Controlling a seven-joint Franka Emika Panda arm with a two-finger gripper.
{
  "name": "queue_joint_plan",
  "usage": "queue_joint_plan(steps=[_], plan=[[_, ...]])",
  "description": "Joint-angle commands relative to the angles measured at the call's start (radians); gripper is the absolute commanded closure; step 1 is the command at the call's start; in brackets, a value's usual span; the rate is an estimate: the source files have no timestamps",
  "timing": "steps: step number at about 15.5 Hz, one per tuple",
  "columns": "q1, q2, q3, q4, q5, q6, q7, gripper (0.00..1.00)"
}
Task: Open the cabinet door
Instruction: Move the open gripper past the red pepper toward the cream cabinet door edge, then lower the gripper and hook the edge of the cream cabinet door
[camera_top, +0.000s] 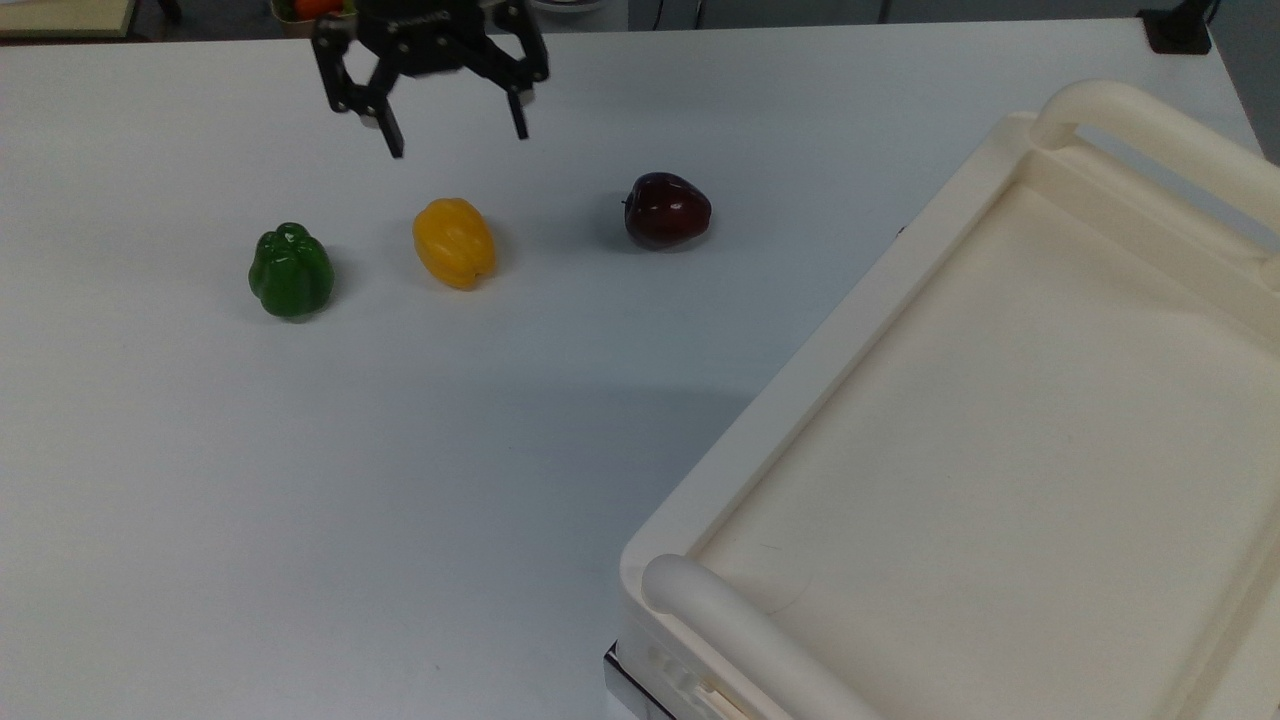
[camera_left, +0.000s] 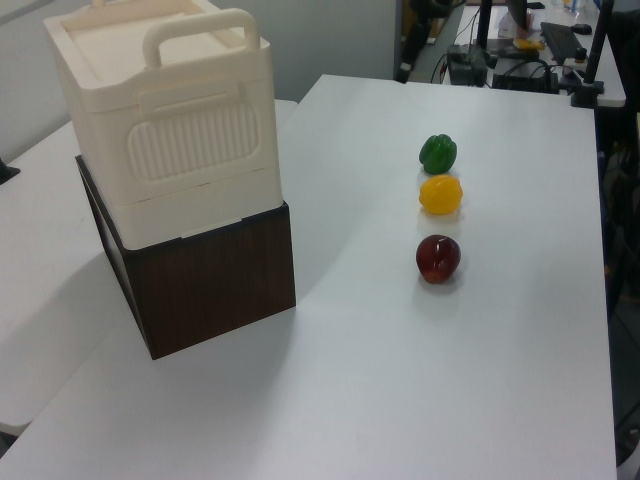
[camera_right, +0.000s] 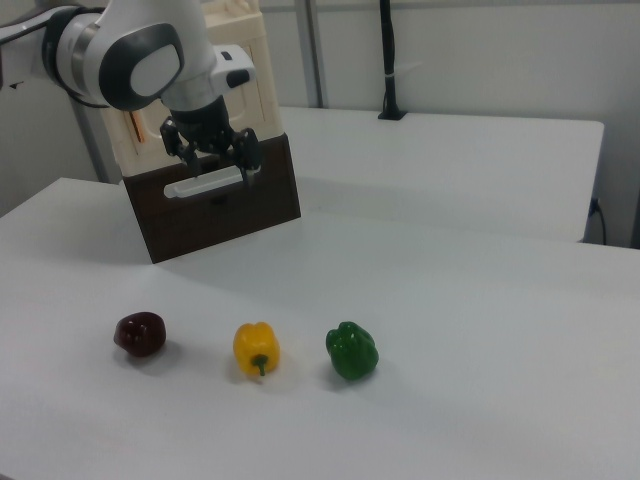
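Three toy fruits lie in a row on the white table (camera_top: 400, 480): a green pepper (camera_top: 291, 271), a yellow pepper (camera_top: 454, 243) and a dark red apple (camera_top: 667, 210). In the top view, the apple lies at 3 o'clock from the yellow pepper and the green pepper at 9 o'clock.

The gripper (camera_top: 458, 135) hangs above the table at 12 o'clock from the yellow pepper in the top view. Its fingers are spread wide and grasp nothing.

The cabinet (camera_top: 800, 400) fills the 4 o'clock corner of the top view, well apart from the fruits. Its recessed top and rounded bar handles face the camera. In the left view it stands on a dark brown base (camera_left: 215, 285), at 9 o'clock from the apple.

In the right view the gripper (camera_right: 218, 170) appears in front of the brown base. The cabinet door (camera_right: 143, 140) lies on the cream front at 9 o'clock from the gripper, with a copper-coloured handle strip (camera_right: 130, 125). The arm hides much of the door, so whether it is ajar cannot be told.
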Motion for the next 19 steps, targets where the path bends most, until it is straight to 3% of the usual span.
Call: queue_joint_plan(steps=[1,4,8,11,15,17,19], plan=[[0.077,0.076,0.000,0.093,0.023,0.052,-0.048,0.00],[0.093,0.093,0.054,0.101,0.105,0.125,-0.045,0.00],[0.107,0.142,0.161,0.124,0.105,0.228,-0.013,0.00],[0.188,0.166,0.168,0.131,0.082,0.343,0.025,0.02],[0.223,0.227,0.154,0.196,0.041,0.458,0.038,0.04],[0.228,0.258,0.154,0.234,0.003,0.498,0.036,0.14],[0.229,0.261,0.154,0.236,-0.005,0.534,0.033,0.32]])
